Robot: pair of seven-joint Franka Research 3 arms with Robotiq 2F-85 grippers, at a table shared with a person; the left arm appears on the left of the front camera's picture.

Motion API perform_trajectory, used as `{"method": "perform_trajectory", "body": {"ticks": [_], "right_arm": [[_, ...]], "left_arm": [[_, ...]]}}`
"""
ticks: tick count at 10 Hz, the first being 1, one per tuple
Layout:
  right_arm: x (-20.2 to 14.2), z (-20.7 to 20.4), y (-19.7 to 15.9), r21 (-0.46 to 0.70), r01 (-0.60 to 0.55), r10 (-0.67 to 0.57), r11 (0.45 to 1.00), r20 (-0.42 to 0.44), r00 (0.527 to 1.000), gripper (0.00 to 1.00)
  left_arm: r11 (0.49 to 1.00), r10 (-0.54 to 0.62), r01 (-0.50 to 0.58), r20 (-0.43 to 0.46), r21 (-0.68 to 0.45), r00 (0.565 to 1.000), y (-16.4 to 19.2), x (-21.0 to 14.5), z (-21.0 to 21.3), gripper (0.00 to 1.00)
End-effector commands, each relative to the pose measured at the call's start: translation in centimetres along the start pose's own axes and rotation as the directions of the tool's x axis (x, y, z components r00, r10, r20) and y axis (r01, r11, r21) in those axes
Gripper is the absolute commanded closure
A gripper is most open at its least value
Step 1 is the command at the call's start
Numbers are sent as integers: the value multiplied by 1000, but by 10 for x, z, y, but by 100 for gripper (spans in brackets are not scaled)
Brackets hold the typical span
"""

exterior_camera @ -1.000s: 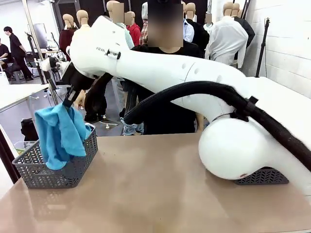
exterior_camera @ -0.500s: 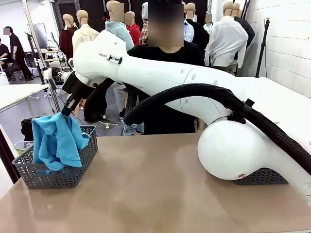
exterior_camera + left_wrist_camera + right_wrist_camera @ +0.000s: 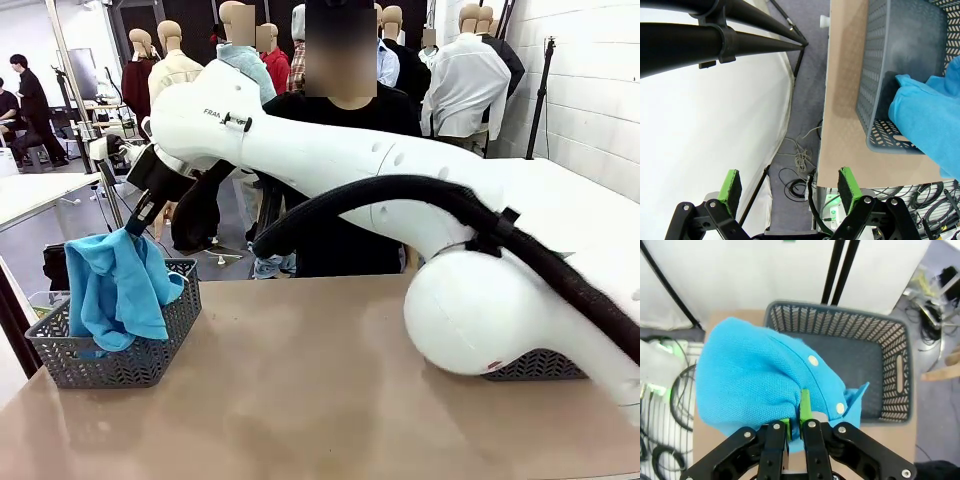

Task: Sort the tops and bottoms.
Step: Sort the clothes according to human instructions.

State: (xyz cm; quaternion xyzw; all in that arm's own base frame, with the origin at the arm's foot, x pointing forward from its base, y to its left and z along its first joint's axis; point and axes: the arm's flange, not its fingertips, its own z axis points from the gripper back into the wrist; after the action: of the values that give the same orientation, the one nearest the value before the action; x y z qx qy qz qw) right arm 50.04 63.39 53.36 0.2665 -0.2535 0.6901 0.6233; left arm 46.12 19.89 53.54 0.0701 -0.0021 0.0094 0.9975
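The top, a sky-blue knit shirt point(image 3: 115, 290), hangs bunched from my right gripper point(image 3: 133, 228), which is shut on its upper edge. Its lower part sags inside the grey mesh basket point(image 3: 150, 365) at the table's left edge. In the right wrist view, the right gripper point(image 3: 795, 424) pinches the buttoned fold of the shirt point(image 3: 750, 370) above the basket point(image 3: 840, 325). My left gripper point(image 3: 789, 186) stands open with nothing between its green pads, off the table's side, looking at the basket point(image 3: 880, 60) and the shirt point(image 3: 930, 115). The bottoms are out of view.
My right arm spans the whole table from right to left. A second grey basket point(image 3: 545, 365) sits at the right, partly hidden under that arm. A person in a black top point(image 3: 340, 180) stands at the far side. The brown tabletop point(image 3: 300, 400) lies bare in the middle.
My right gripper has come down a little and the shirt has sunk lower into the left basket. Over the last half second my right arm has moved a little.
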Motion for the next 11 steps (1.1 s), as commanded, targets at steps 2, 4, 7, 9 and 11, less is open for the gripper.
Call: {"method": "perform_trajectory", "body": {"ticks": [2,4,7,9,11], "right_arm": [[31,-31,-54,-25,186,-172,982,282,944,100],[40,-40,-78,-90,325,-271,942,372,888,100],[44,-84,-109,-124,394,-340,911,315,886,100],[35,-105,-122,-108,434,-402,895,229,886,97],[34,-108,-116,-141,450,-426,882,168,889,60]], "left_arm": [[1000,14,-14,3,-12,1000,0,0,2,0],[1000,14,-14,3,-12,1000,0,0,2,0],[1000,14,-14,3,-12,1000,0,0,2,0],[1000,14,-14,3,-12,1000,0,0,2,0],[1000,14,-14,3,-12,1000,0,0,2,0]]}}
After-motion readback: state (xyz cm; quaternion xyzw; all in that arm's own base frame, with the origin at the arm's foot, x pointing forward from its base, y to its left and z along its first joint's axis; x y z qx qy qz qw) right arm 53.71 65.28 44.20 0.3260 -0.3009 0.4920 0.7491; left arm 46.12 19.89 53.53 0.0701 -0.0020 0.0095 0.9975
